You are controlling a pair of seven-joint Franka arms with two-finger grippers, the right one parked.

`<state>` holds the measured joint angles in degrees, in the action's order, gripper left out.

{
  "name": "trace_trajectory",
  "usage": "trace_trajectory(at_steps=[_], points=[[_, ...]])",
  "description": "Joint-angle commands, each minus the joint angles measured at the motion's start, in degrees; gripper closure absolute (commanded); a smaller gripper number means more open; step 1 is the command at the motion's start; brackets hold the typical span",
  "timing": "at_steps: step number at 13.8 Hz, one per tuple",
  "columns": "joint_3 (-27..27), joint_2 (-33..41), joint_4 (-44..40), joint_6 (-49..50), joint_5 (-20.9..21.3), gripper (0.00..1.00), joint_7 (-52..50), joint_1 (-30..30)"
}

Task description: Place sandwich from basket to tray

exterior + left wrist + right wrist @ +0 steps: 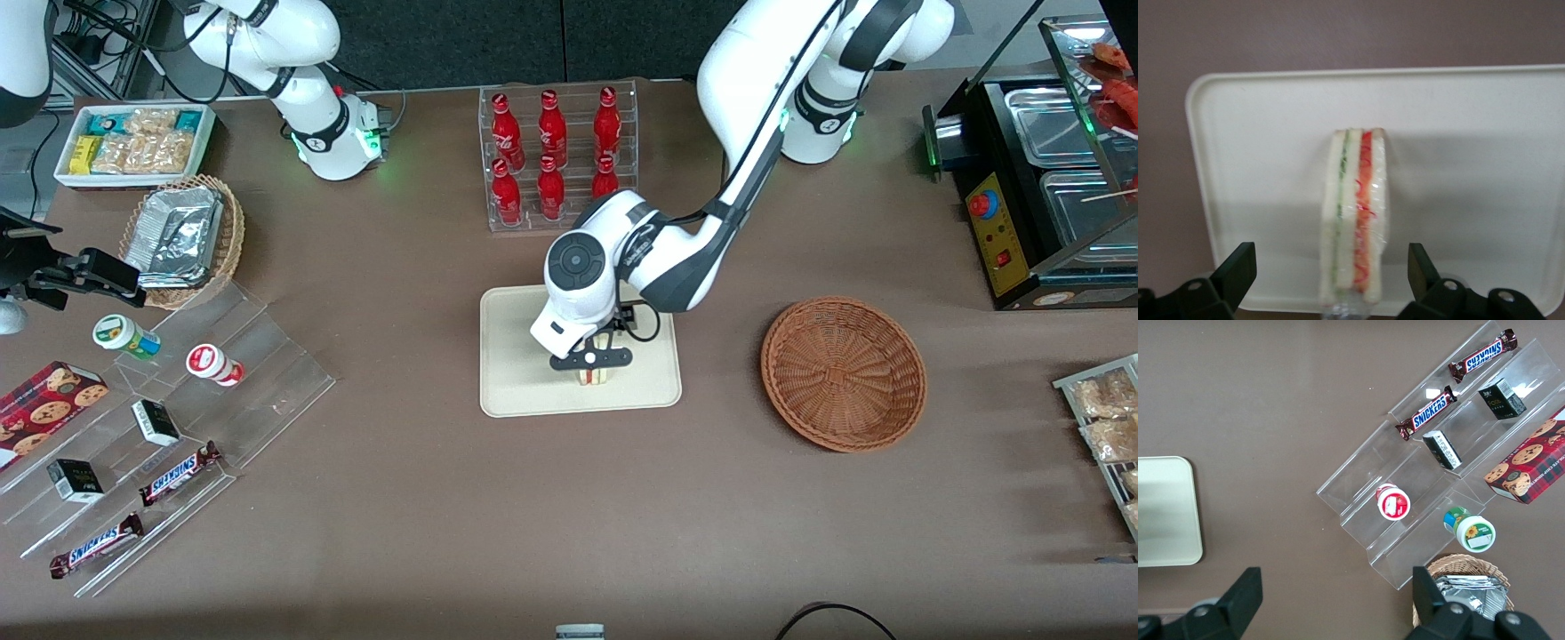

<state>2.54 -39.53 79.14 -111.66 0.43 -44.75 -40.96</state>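
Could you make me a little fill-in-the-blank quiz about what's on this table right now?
1. The sandwich stands on the ____.
2. The woven brown basket holds ____.
3. The gripper hangs over the sandwich with its fingers ____.
4. The rack of bottles holds drinks coloured ____.

Missing words: tray; nothing; open; red

"SNICKERS" on 2 candy bars (180, 473)

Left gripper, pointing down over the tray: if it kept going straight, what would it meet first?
Probably the sandwich, standing on edge on the tray between the open fingers of the left gripper. The fingers themselves would meet the tray; depth is unclear.
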Motion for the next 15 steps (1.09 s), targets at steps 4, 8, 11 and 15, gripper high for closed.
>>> trace_trajectory(at_steps=[4, 8, 11, 15], points=[[-4.65, 5.60, 2.16, 5.13, 0.54, 0.00, 4.39, 2.81], [-4.47, 10.96, 6.10, 5.05, -0.60, 0.00, 11.16, 10.36], [-4.47, 14.29, 8.65, 5.58, -3.41, 0.00, 19.23, 15.54], [-4.47, 21.24, 15.25, 5.58, -4.21, 0.00, 28.30, 21.44]])
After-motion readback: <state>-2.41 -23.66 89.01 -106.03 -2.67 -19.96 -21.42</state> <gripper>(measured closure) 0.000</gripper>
